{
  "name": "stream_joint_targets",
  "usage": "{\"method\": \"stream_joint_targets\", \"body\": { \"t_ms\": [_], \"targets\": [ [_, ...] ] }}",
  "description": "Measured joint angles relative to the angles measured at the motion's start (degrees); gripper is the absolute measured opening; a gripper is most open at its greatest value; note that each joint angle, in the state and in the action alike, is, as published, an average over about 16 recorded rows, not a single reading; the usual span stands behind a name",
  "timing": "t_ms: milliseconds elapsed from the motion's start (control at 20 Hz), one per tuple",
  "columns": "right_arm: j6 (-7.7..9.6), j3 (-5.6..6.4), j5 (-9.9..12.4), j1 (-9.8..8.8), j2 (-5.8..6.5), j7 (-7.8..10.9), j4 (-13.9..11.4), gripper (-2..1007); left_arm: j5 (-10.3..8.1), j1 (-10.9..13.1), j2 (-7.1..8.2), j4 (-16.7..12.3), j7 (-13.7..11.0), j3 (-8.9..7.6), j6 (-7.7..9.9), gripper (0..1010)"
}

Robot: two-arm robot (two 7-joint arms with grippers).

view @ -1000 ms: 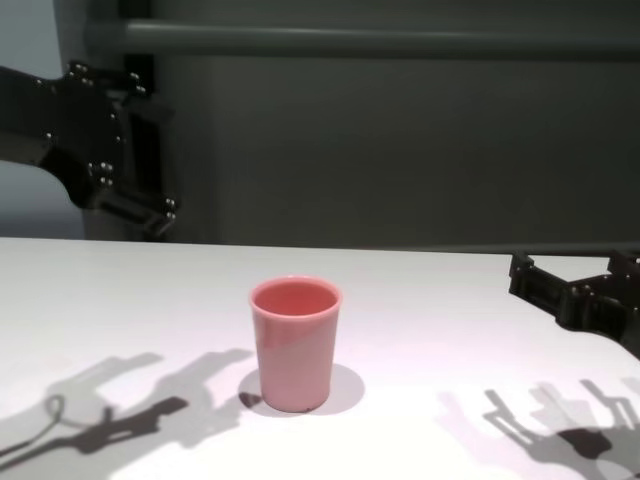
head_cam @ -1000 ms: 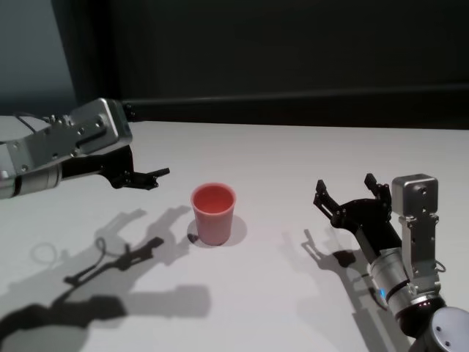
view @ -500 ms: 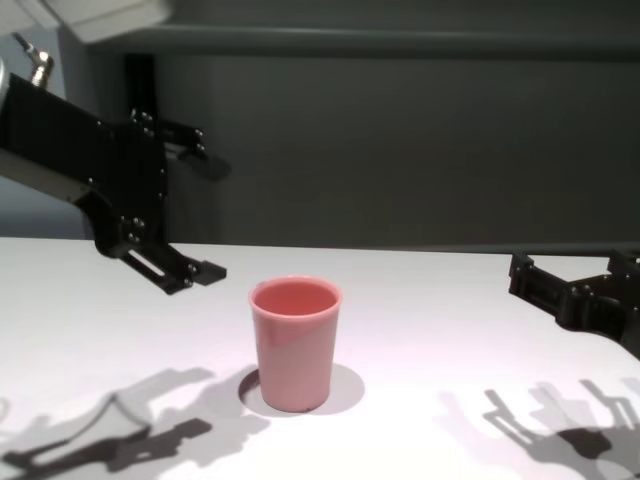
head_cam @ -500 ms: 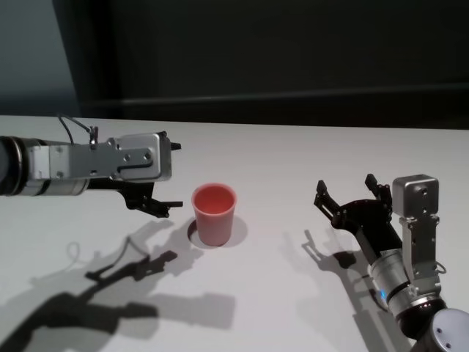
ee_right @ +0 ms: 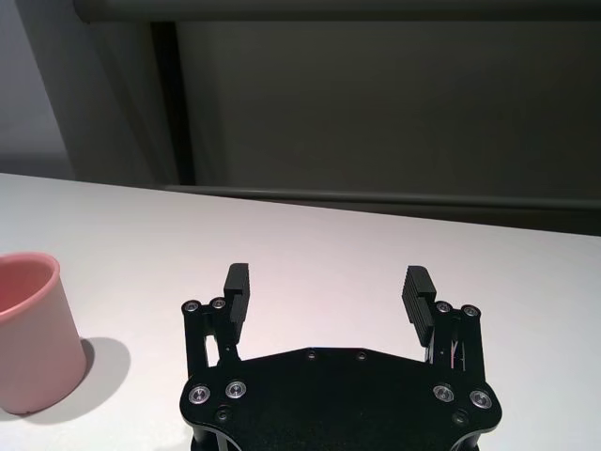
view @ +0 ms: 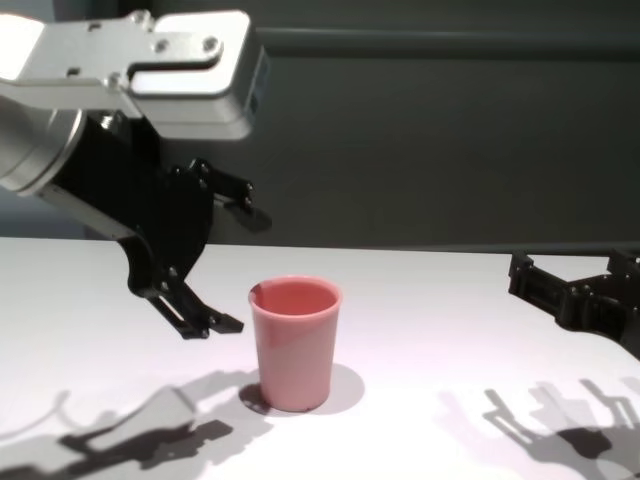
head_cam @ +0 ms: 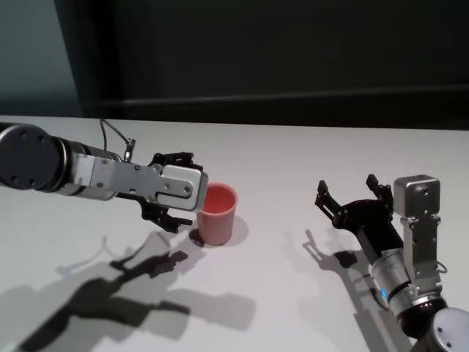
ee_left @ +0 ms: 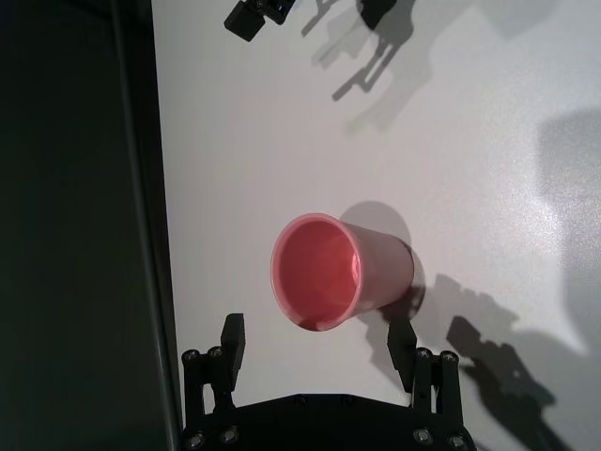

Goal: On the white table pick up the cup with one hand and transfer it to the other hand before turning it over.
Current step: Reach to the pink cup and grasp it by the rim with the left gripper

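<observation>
Standing upright on the white worktop (head_cam: 293, 158) is one pink cup (head_cam: 217, 213); two claws, left claw (head_cam: 176, 192) beside it, right claw (head_cam: 352, 196) apart, both gape.

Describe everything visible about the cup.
The cup is a plain salmon-pink tumbler, plastic-looking, handleless, tapering to a narrower base. It stands upright and empty on the white table, casting a shadow. The open left gripper sits beside it, fingers just short of the rim, not touching.
</observation>
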Motion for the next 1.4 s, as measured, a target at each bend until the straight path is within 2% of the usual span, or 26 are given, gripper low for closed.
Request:
{"method": "stream_joint_targets", "body": {
  "t_ms": [400, 750, 1050, 1400],
  "targets": [
    [0.0, 0.0, 0.0, 0.0, 0.0, 0.0, 0.0, 1003, 2.43, -4.14, -2.85, 3.99, -2.56, 4.72, -1.51, 1001],
    [0.0, 0.0, 0.0, 0.0, 0.0, 0.0, 0.0, 1002, 3.48, -6.73, -4.83, 7.32, -4.1, 7.83, -2.67, 1001],
    [0.0, 0.0, 0.0, 0.0, 0.0, 0.0, 0.0, 1002, 4.39, -8.47, -5.91, 9.77, -4.91, 10.19, -3.67, 1001],
    [0.0, 0.0, 0.0, 0.0, 0.0, 0.0, 0.0, 1002, 4.77, -9.5, -6.4, 11.23, -5.17, 12.18, -4.38, 1001]
  ]
}}
